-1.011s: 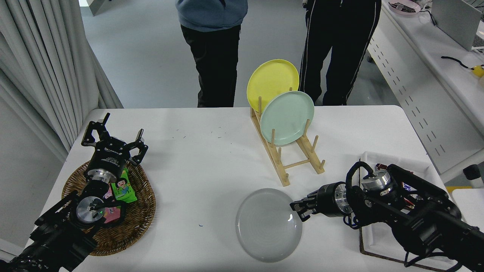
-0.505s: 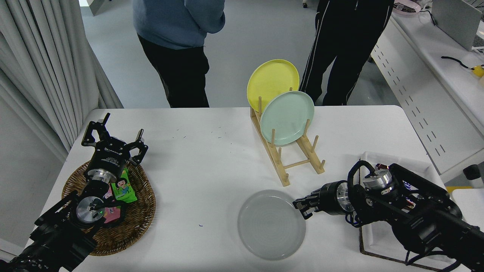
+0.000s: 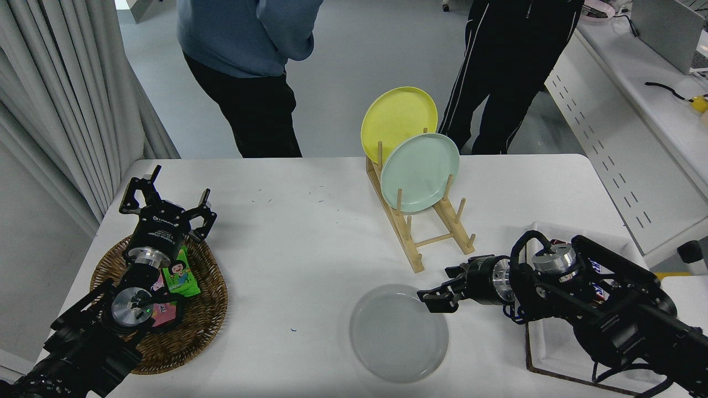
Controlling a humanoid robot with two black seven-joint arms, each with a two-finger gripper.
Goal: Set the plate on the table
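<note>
The light grey plate [image 3: 397,336] lies flat on the white table [image 3: 298,249], near the front edge, in front of the wooden rack. My right gripper [image 3: 438,286] is open at the plate's upper right rim, its lower finger just over the rim and its upper finger clear of it. It holds nothing. My left gripper [image 3: 166,196] is open and parked at the lower left above a wicker basket.
A wooden plate rack [image 3: 420,232] holds a mint green plate [image 3: 419,172] and a yellow plate [image 3: 395,119] behind it. The wicker basket [image 3: 207,309] holds snack packets. A white tray [image 3: 553,354] lies under my right arm. Two people stand at the far side.
The plate has settled flat on the table. My right gripper has opened and let go of its rim. The person in blue has stepped to the left.
</note>
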